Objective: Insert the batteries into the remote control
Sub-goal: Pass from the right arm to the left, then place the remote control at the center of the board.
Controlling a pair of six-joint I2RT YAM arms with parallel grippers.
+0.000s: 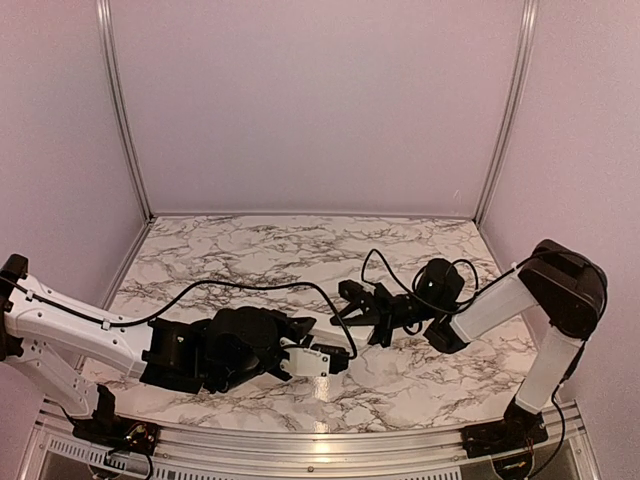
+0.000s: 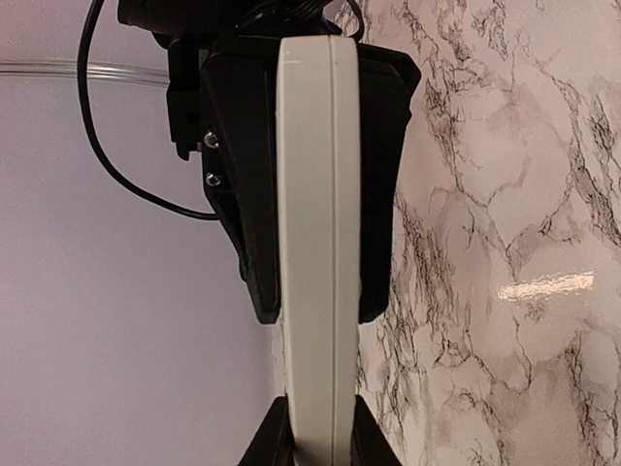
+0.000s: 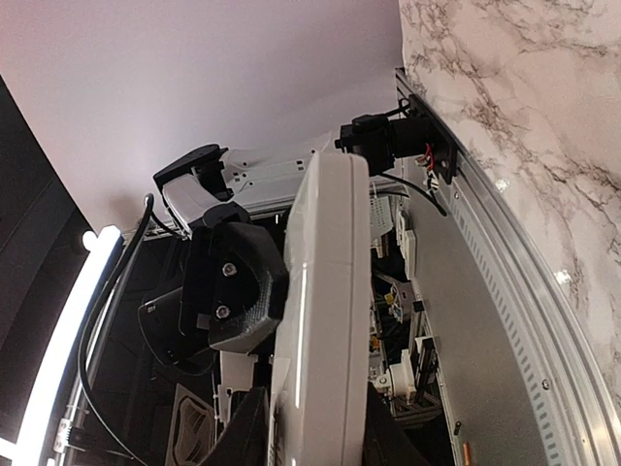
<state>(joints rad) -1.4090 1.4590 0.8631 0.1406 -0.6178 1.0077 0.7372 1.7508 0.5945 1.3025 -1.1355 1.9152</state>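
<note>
Remote control (image 2: pixel 320 243) edge-on, up off marble table (image 2: pixel 505 194), btwn both arms. L gripper (image 2: pixel 320 442) jaws pinch one end. R gripper (image 3: pixel 312 437) at the other end; squeezing or not, can't tell.

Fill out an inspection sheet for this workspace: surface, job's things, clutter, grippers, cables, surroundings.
Surface: marble-patterned table, glossy, with a light reflection in the left wrist view.
Job's things: white remote held by the left gripper, edge-on to both wrist cameras. Batteries: nothing seen.
Clutter: nothing seen.
Grippers: left gripper grips the remote at one end, with fingers against its faces; right gripper is at the other end, squeezing or not, can't tell.
Cables: black cable arcs over the table from the left arm toward the grippers; a second loop rises by the right wrist.
Surroundings: plain lilac walls; metal corner posts.
</note>
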